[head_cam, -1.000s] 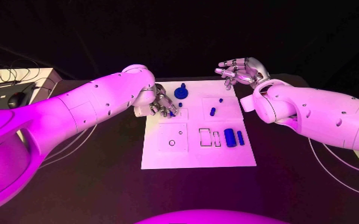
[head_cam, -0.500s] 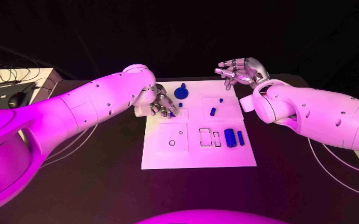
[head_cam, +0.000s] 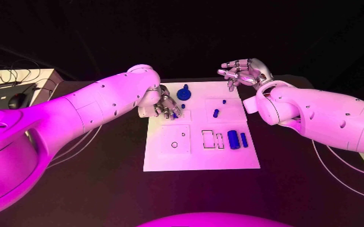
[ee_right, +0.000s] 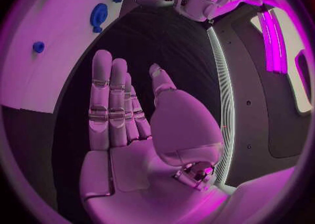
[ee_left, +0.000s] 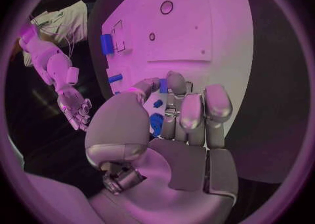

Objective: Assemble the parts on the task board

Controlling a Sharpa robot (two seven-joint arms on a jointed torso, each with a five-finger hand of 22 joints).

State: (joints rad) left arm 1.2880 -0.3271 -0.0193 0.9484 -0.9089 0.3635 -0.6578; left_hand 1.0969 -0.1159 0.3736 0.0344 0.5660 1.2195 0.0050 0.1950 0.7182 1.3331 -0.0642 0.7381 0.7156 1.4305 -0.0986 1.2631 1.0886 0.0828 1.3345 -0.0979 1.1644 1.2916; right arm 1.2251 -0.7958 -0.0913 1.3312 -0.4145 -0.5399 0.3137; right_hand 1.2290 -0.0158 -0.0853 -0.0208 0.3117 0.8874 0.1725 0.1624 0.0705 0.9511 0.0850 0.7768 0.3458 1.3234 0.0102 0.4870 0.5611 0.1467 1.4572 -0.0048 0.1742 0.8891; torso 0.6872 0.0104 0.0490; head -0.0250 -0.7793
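Clearly the left hand (head_cam: 164, 104) is nearer, fingers curled down onto a small blue part (head_cam: 175, 115) at their tips (grasp unclear), while the right hand (head_cam: 244, 72) hangs released at the two o'clock corner of the white board (head_cam: 199, 161).

Your head camera looks down on the worktop (head_cam: 91, 185); each wrist camera sits close behind its hand; all share the white board (head_cam: 201, 153).
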